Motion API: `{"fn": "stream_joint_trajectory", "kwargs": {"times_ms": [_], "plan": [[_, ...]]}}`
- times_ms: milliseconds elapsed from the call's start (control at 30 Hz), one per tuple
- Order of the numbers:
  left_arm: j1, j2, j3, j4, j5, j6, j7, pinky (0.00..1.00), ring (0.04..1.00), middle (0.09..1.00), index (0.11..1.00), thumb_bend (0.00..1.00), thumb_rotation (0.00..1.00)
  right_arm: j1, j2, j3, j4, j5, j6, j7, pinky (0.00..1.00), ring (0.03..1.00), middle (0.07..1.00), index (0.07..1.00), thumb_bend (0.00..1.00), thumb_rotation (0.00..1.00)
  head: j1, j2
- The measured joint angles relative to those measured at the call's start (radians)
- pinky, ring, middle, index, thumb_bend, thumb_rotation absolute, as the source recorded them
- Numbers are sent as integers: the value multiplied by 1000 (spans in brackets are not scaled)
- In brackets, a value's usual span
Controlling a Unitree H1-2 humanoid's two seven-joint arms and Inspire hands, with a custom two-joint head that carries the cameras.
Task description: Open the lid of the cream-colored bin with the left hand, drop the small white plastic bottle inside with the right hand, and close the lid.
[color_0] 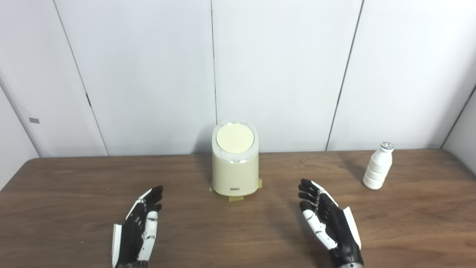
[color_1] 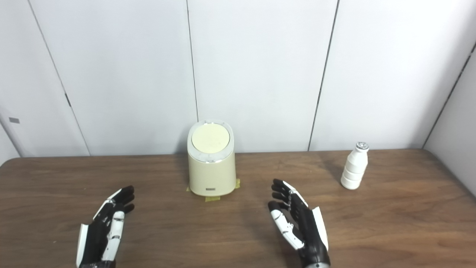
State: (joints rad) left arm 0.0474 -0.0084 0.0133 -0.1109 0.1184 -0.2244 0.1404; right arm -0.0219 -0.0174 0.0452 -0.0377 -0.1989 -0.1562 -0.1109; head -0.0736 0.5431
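Note:
A cream-colored bin (color_0: 235, 169) stands at the middle back of the wooden table (color_0: 74, 193), its round lid (color_0: 235, 138) down. Far to its right, a small white plastic bottle (color_0: 378, 166) with a silver cap stands upright. My left hand (color_0: 139, 227) hovers low over the table, in front and to the left of the bin, fingers apart and holding nothing. My right hand (color_0: 329, 223) is in front and to the right of the bin, also open and empty, well short of the bottle.
Yellow tape pieces (color_0: 236, 198) stick out from under the bin's base. A white panelled wall (color_0: 282, 74) rises right behind the table's far edge. The table's far edge runs close behind the bottle.

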Motion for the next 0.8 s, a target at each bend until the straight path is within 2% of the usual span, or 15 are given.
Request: {"fn": "stream_joint_trajectory", "kwargs": {"times_ms": [200,333,433,567,800], "plan": [[-3,1,4,0,-8,1,-2,829,845,832,807,157,684,-6,3,2,8,0,-3,0,707,783,805,802,198,636,-12,-6],[-5,2,5,-6,-34,12,-28,882,874,853,831,257,797,-11,5,1,13,0,-2,-2,713,788,807,804,202,653,-12,-14],[-3,-1,3,-16,-38,45,-32,860,865,847,830,350,851,-19,7,1,20,-1,-2,-5,714,788,808,804,197,627,-12,-14],[-10,-9,-2,-70,-31,89,-34,855,868,851,837,399,881,-21,7,2,23,-5,-2,-10,708,784,805,803,190,628,-5,-18],[-138,1,1,-126,-16,160,-39,831,859,872,860,508,860,-31,9,1,37,-6,-3,-19,712,784,807,804,203,632,2,-23]]}}
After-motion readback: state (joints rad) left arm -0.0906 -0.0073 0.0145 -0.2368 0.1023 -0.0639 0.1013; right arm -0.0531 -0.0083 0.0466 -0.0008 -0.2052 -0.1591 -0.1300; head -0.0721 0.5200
